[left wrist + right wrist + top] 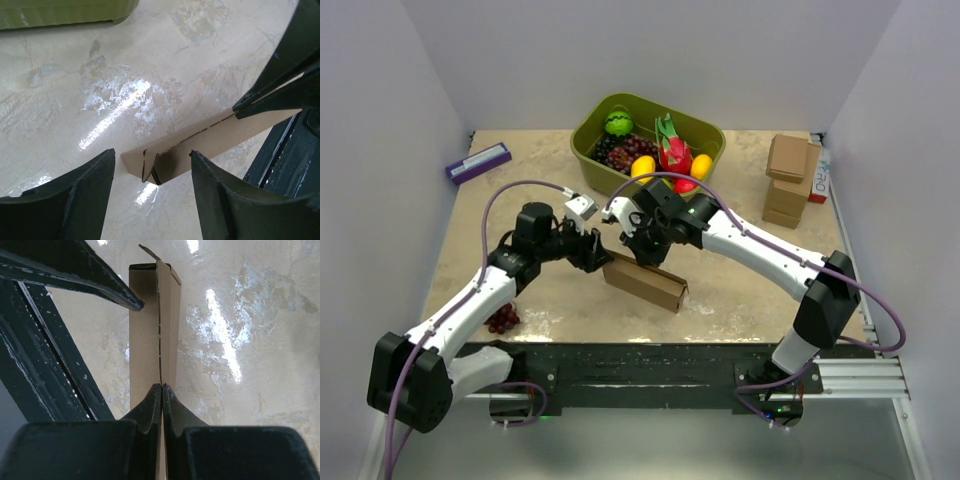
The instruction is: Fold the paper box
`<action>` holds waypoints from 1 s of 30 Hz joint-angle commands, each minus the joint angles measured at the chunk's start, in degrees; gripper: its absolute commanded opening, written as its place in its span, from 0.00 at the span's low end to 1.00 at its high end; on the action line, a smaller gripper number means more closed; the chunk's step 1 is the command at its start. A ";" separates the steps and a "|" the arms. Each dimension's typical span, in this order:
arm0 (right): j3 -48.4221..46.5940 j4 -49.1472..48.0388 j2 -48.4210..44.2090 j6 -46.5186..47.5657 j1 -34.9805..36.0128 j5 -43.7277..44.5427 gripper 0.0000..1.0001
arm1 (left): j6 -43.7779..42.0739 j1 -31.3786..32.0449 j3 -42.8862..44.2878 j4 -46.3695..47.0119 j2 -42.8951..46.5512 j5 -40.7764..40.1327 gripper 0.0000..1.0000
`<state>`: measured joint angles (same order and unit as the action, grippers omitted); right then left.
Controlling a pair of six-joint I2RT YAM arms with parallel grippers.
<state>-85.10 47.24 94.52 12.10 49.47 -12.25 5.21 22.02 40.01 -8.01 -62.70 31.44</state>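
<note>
The paper box (pixel 645 282) is a thin brown cardboard box standing on its long edge in the middle of the table. My right gripper (pixel 642 253) comes down from above and is shut on the box's upper edge, near its left half. In the right wrist view (pixel 162 386) the jaws pinch the seam where two panels meet, and the box (pixel 150 325) runs away from them. My left gripper (pixel 601 256) is open at the box's left end. In the left wrist view (pixel 152 151) the box's open end (pixel 165 161), with a flap tucked inside, lies just beyond the fingertips, untouched.
A green bin (pixel 588 140) of fruit stands at the back centre; its wall shows in the left wrist view (pixel 65 12). A stack of smaller cardboard boxes (pixel 788 182) is at the back right, a purple box (pixel 478 162) at the back left, and loose grapes (pixel 503 318) lie near the left arm.
</note>
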 commanded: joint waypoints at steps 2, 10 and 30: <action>-0.07 0.39 2.07 1.35 0.01 -1.37 0.02 | -1.26 0.92 2.88 -0.16 -1.46 -3.14 0.57; 1.78 -2.59 0.14 -0.84 0.01 0.64 0.11 | -1.52 3.46 2.88 -1.83 -2.25 -5.78 0.39; 17.95 1.97 -28.42 -39.34 0.53 18.85 0.57 | 0.85 5.23 2.88 -3.50 -3.92 -11.40 0.20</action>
<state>-70.17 46.13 67.55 -18.35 49.50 5.56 5.39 26.79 41.76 -9.45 -65.60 22.04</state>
